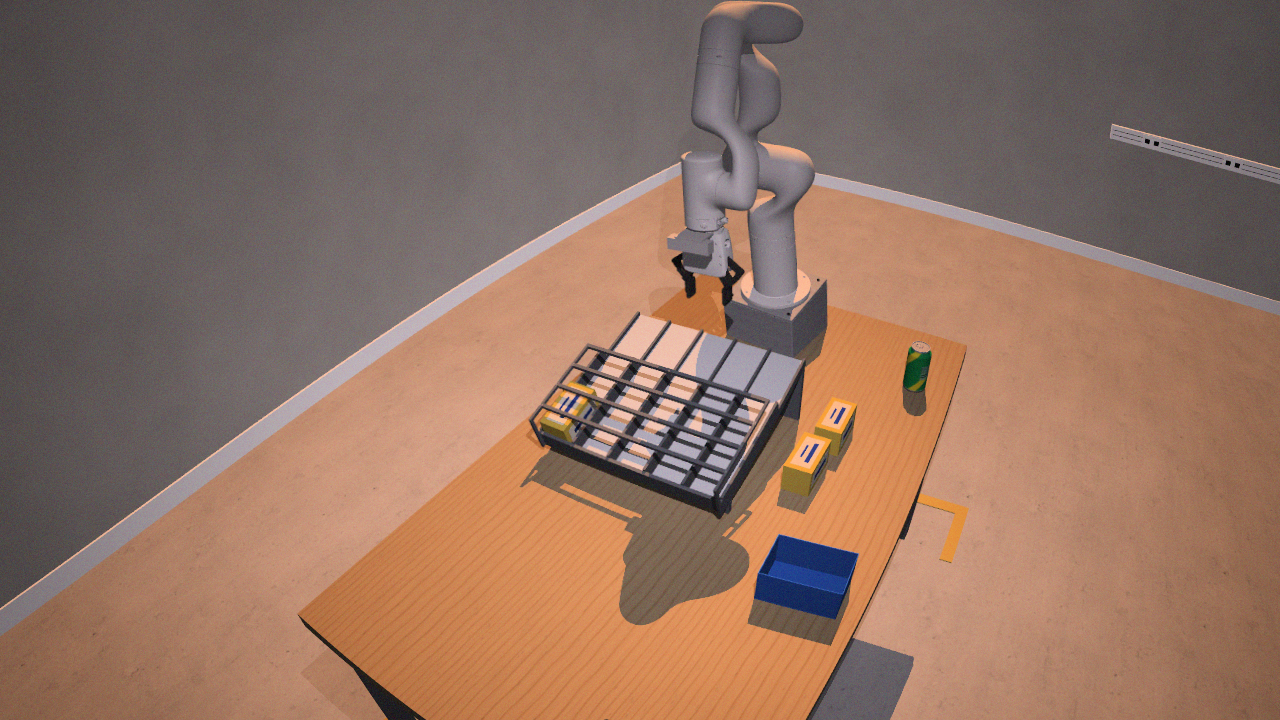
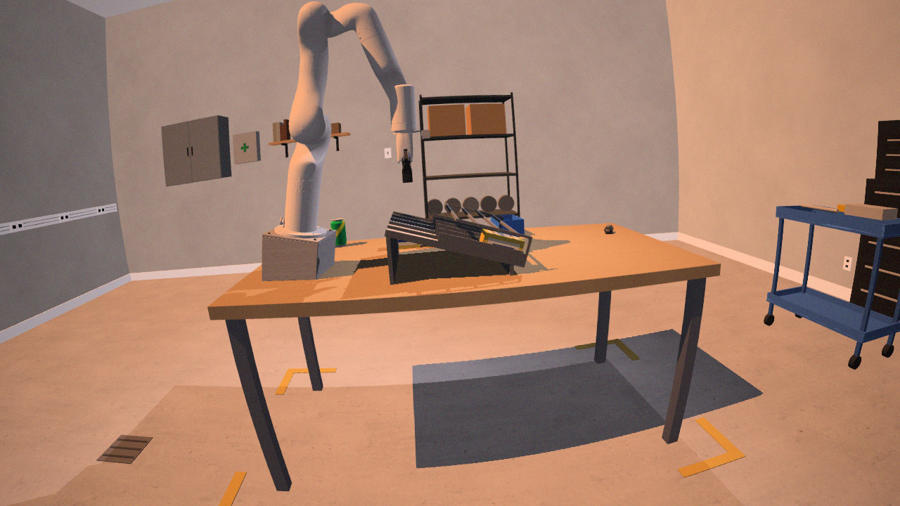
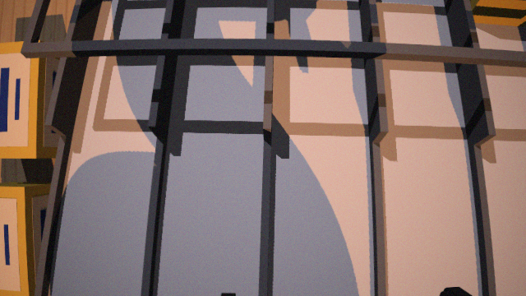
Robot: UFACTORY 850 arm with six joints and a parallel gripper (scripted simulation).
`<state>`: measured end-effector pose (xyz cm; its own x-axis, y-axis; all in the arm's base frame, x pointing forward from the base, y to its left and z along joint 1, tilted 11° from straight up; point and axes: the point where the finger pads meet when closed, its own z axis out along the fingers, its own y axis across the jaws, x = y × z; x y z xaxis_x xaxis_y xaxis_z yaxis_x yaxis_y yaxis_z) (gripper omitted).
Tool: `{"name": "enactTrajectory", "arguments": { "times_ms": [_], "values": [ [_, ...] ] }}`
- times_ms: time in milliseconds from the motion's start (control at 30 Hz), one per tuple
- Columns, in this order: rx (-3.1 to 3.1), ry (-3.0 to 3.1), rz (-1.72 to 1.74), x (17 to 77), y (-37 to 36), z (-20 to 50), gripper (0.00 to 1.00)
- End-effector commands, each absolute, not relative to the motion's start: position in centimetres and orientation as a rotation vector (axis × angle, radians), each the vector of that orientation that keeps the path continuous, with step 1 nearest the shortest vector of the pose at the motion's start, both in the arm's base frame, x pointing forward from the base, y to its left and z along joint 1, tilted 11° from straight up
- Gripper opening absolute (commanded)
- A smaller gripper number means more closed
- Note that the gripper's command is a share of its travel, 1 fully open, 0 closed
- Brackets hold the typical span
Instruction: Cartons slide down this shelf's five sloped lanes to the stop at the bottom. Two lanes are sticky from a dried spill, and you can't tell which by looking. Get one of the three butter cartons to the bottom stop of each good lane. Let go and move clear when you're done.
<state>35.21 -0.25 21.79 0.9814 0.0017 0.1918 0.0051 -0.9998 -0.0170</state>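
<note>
The dark-framed shelf (image 1: 657, 479) (image 2: 444, 242) has five sloped lanes, with crossbars over the lower part. A yellow butter carton (image 1: 561, 424) (image 2: 502, 239) (image 3: 502, 13) lies at the bottom stop of the leftmost lane in the top view; the other four lanes hold no carton. A second carton (image 1: 806, 466) (image 3: 16, 99) and a third carton (image 1: 836, 426) (image 3: 11, 242) stand on the table beside the shelf. My gripper (image 1: 708, 297) (image 2: 407, 180) is open and empty, pointing down above the shelf's upper end. Only its fingertips show at the wrist view's lower edge.
A blue bin (image 1: 805, 582) (image 2: 508, 223) stands on the table (image 1: 501, 573) (image 2: 604, 251) beyond the two loose cartons. A green can (image 1: 915, 368) (image 2: 338, 232) stands near the table edge by the robot's base. A small dark object (image 2: 608, 229) lies at the table's far end.
</note>
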Motion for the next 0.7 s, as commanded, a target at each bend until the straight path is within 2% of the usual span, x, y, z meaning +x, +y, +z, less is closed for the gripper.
{"name": "enactTrajectory", "arguments": {
  "times_ms": [0,333,500,533,667],
  "values": [
    [-3.116,-0.001,-0.303,34.7,6.7,21.7,0.90],
    [-3.116,-0.001,-0.303,33.8,17.0,21.5,0.90],
    [-3.116,-0.001,-0.303,33.8,17.0,21.5,0.90],
    [-3.149,-0.009,-0.297,33.2,22.6,21.6,0.90],
    [-3.149,-0.009,-0.297,33.1,24.9,21.5,0.90]
  ]
}}
